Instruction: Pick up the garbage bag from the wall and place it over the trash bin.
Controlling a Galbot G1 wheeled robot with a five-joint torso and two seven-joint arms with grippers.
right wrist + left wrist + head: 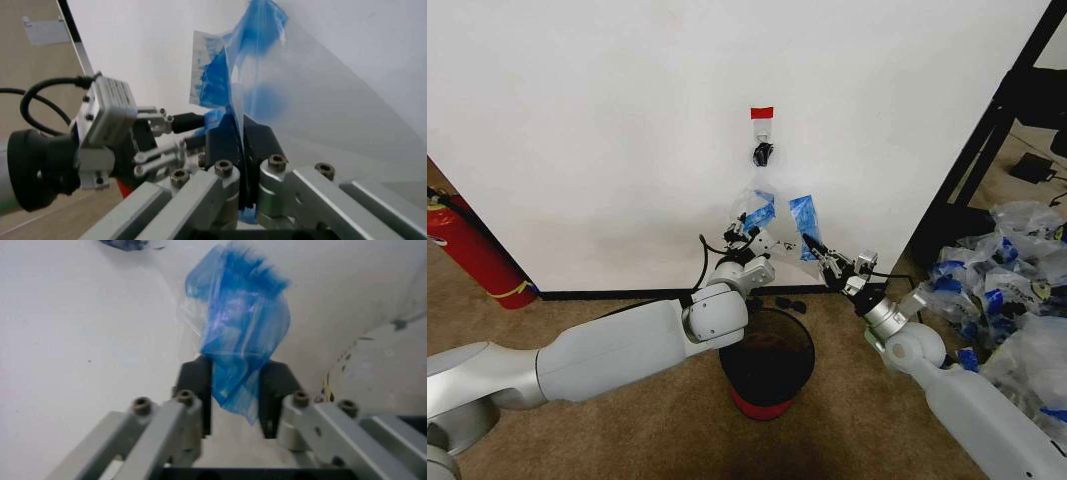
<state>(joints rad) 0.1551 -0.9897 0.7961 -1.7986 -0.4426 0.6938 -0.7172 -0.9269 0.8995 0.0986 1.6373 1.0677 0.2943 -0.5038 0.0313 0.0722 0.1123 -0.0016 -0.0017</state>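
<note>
The garbage bag (pixel 779 215), thin clear plastic with blue print, is stretched between my two grippers in front of the white wall (pixel 607 130). Its top edge lies below the small hook (pixel 763 152) under the red tape strip (pixel 761 111). My left gripper (pixel 745 232) is closing on one blue fold of the garbage bag (pixel 237 340). The right gripper (pixel 813 246) pinches the other side, the plastic sheet (pixel 307 100) clamped between its fingers (pixel 223 142). The round dark trash bin (pixel 810 350) with a red base stands on the carpet just below both grippers.
A red fire extinguisher (pixel 472 250) leans at the wall's left end. A heap of clear-and-blue plastic bags (pixel 1012 290) lies on the floor at the right, beside a black metal frame (pixel 982 140). Small dark bits (pixel 789 301) lie by the baseboard.
</note>
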